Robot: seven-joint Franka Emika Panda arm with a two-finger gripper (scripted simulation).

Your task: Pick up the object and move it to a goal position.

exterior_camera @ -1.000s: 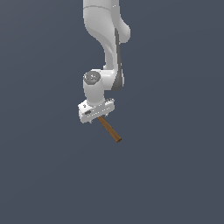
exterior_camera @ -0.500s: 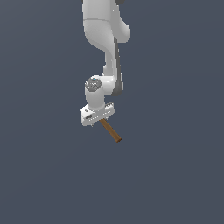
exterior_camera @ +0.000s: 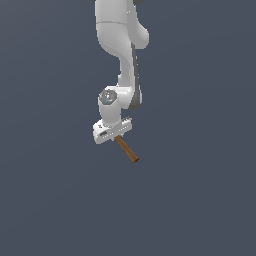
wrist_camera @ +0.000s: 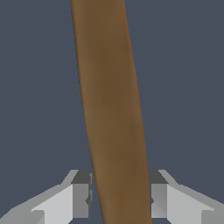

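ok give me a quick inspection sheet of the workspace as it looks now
surface: plain dark grey ground, no table edge visible
job's things: hammer, brown wooden handle sticking out below the gripper toward the exterior view's right; head hidden
clutter: nothing seen
grippers: gripper, fingers shut on the handle from both sides
cables: nothing seen
surroundings: white Panda arm coming down from the top; goal marker not seen

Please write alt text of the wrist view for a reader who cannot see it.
A brown wooden hammer handle runs lengthwise through the picture, held between the two grey fingers of the gripper, which press on it from both sides. Behind it is only a plain dark blue-grey background; the hammer's head is not in view.
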